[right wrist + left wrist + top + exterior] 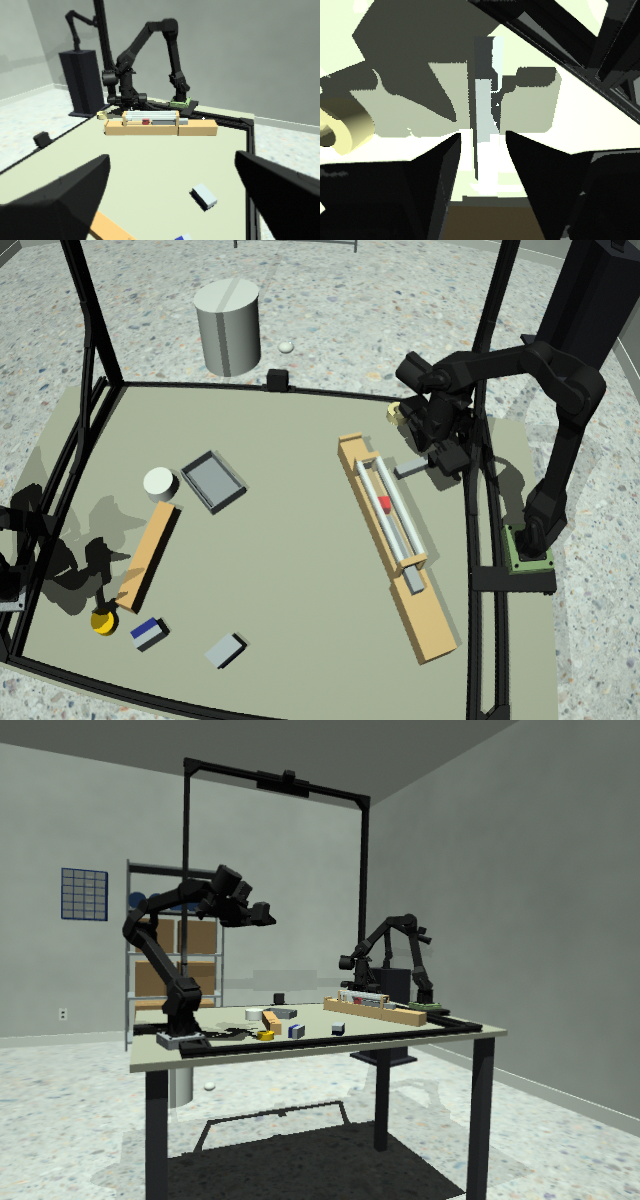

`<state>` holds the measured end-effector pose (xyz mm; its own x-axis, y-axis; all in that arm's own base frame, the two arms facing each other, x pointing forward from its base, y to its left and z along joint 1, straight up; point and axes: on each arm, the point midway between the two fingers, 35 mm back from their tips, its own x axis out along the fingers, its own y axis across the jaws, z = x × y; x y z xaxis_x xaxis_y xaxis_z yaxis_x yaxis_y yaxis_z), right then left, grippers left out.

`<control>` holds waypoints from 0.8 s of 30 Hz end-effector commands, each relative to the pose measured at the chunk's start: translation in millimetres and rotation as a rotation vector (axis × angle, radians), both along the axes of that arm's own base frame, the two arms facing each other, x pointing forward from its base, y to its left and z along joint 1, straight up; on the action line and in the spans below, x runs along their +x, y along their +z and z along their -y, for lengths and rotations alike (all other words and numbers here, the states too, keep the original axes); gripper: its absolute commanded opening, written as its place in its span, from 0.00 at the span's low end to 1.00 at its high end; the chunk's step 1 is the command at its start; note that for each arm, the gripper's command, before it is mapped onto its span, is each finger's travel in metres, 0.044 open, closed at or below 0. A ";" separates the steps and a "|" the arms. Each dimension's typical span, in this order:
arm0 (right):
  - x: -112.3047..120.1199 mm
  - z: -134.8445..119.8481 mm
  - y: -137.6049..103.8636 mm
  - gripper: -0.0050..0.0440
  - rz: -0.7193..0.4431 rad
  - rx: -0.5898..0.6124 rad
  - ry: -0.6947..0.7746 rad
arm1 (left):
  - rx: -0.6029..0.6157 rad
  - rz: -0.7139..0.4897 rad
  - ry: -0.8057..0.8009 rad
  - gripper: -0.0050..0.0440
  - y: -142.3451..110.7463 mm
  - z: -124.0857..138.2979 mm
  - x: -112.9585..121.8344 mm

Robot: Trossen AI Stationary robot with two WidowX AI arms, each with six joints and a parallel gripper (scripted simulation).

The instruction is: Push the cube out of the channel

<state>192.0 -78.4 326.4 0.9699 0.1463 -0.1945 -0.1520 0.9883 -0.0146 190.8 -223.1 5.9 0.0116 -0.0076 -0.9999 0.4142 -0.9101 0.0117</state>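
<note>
The red cube (383, 504) (145, 121) sits between the two white rails (400, 504) of the channel, on a long tan base (424, 623). The short ledge with the raised lip (349, 438) is at the far end. A grey bar (413, 578) pokes out of the near end onto the long ledge. A loose grey stick (410, 466) (484, 110) lies on the table beside the far end. My left gripper (444, 459) (483, 136) is open, low over one end of the stick, which runs between the fingertips. My right gripper (266, 913) (172, 158) is open wide, high above the other side of the table.
A pale tape roll (395, 413) (347, 127) lies close behind the left gripper. A grey tray (196, 460), a white cylinder (160, 483), a tan block (147, 555), a yellow roll (102, 622), a blue-white block (148, 632) and a grey block (224, 649) (205, 196) lie across the table. Black frame rails edge it.
</note>
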 end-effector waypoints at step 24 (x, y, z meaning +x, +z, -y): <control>0.0 0.5 0.0 0.92 -0.001 -0.005 -0.003 | 0.004 -0.003 0.001 0.28 -7.7 -1.5 -0.8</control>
<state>192.0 -78.5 326.4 0.9699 0.1461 -0.1946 -0.1518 0.9883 -0.0144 189.7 -221.1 -2.3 0.0068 -0.0019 -1.0000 0.4156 -0.9095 0.0046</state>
